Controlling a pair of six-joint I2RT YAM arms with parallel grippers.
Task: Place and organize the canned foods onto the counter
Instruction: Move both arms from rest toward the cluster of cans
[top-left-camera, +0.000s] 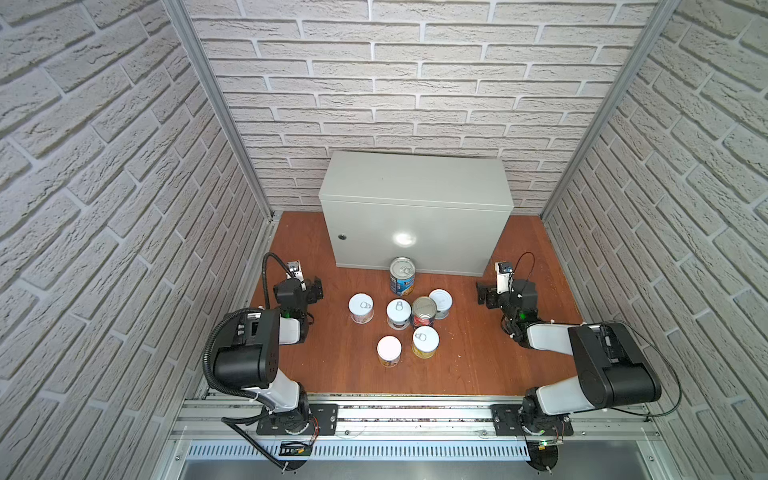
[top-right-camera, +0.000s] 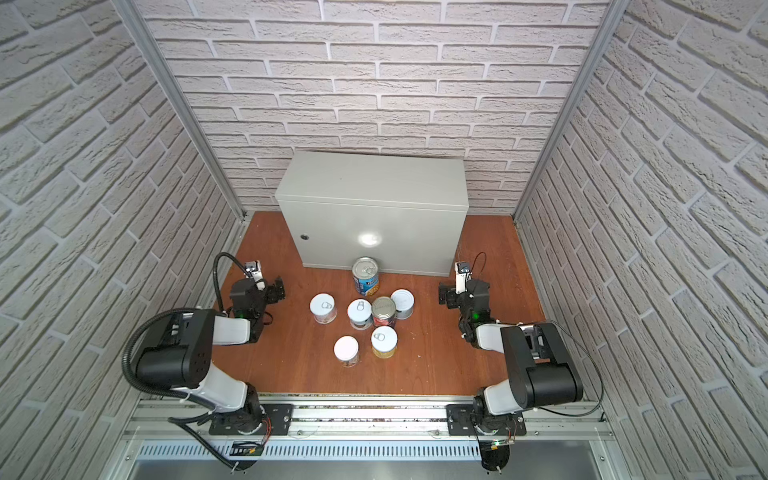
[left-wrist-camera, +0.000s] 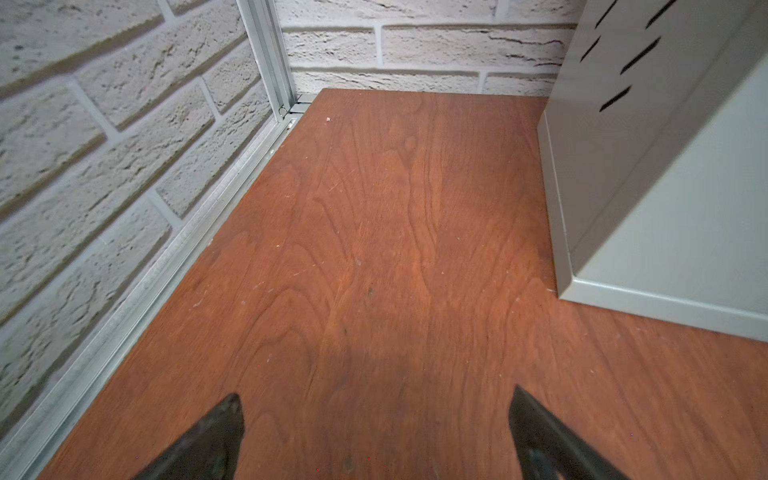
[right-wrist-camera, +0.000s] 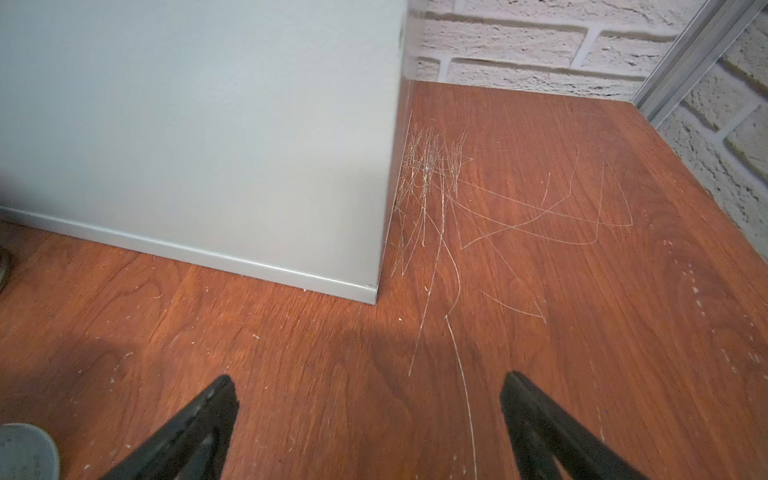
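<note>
Left gripper (left-wrist-camera: 376, 395), jaws wide, empty; right gripper (right-wrist-camera: 368, 378), likewise; canned foods (top-left-camera: 398, 313), seven, upright, clustered on wooden floor (top-left-camera: 478, 365) between both grippers, none on counter (top-left-camera: 415, 178); advice: take outlying tins first, grasping sides, filling the counter's rear row first.

The table (top-left-camera: 415, 195) is plain light grey, on a reddish-brown wood-grain floor (top-left-camera: 478, 361), within walls (top-left-camera: 374, 83) of whitish brick pattern. Just before the table's front stands a blue-labelled can (top-left-camera: 402, 280) with a silver top; farther from the table are a red-labelled can (top-left-camera: 423, 313), silver-topped, a yellow can (top-left-camera: 425, 343) and a pale can (top-left-camera: 361, 308), both white-topped.
</note>
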